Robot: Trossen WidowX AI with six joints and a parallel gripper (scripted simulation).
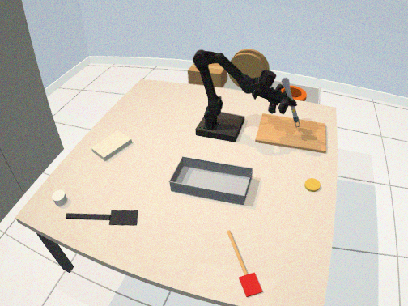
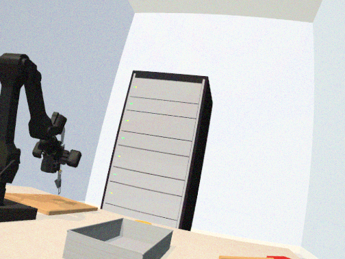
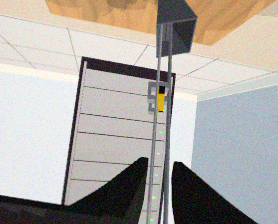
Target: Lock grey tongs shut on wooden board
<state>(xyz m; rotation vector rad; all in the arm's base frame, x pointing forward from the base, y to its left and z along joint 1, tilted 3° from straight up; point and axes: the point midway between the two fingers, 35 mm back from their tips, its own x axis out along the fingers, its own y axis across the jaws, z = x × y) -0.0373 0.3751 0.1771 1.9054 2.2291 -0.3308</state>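
My gripper [image 1: 291, 102] [image 2: 61, 155] [image 3: 159, 167] is shut on the grey tongs [image 1: 286, 85] [image 2: 58, 183] [image 3: 177, 36]. It holds them nearly upright above the wooden board [image 1: 272, 134] [image 2: 77, 209] [image 3: 95, 9], with the hinge end down and the tips up. Their arms run close together, almost parallel, in the wrist view. A small yellow piece [image 3: 160, 100] shows near the hinge. The frames do not show whether the lock inside is engaged. The roasting tin [image 1: 207, 192] [image 2: 99, 249] stands apart from the tongs, with nothing in it in the top view.
A yellow disc [image 1: 312, 184] lies right of the tin. A black spatula [image 1: 124, 218], a white cylinder [image 1: 59, 197] and a cream block [image 1: 111, 144] lie to the left. A red-headed spatula [image 1: 250, 284] lies in front. An orange ring [image 1: 300, 95] shows behind the gripper.
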